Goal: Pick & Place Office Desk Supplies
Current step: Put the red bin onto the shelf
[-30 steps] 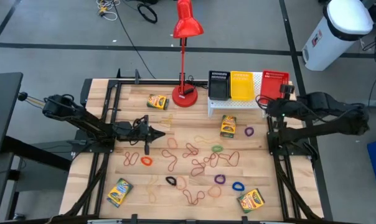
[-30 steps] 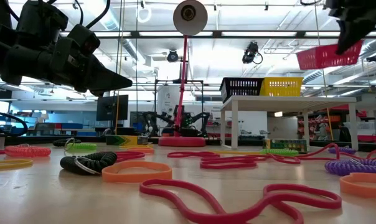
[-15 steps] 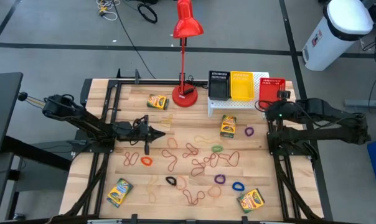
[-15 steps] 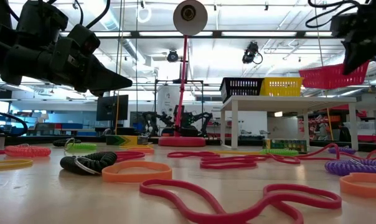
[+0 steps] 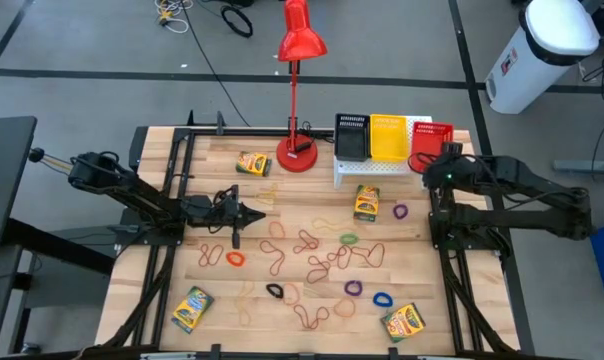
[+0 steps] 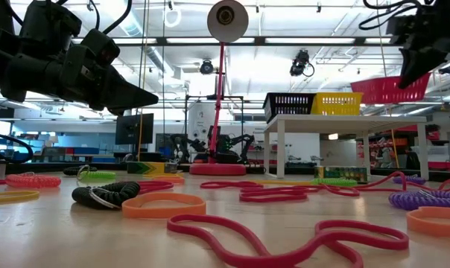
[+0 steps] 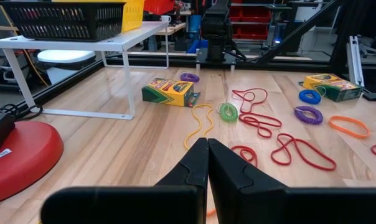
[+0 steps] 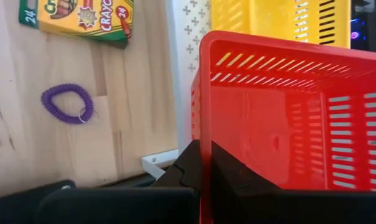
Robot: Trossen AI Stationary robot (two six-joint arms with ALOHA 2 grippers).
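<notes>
I see the red bin [image 5: 429, 141] lifted and tilted above the white shelf [image 5: 354, 172], just beside the yellow bin [image 5: 388, 137]. My right hand [image 8: 203, 163] pinches its near wall. Left hand [image 5: 250, 213] pressed together, hovering over the surface [image 5: 282, 300] near the rubber bands [image 5: 322, 255].

One camera hangs high above, looking straight down on the whole tabletop [image 5: 282, 300] and both arms. A second sits at tabletop height near the front edge, facing level across the scattered bands toward the red lamp [image 6: 226, 89] and the room behind. The left wrist camera looks low along the wood toward the white shelf [image 7: 101, 46] and a crayon box [image 7: 169, 92]. The right wrist camera looks down, very close on the red bin [image 8: 287, 124]. That bin also shows in the overhead and low views.
</notes>
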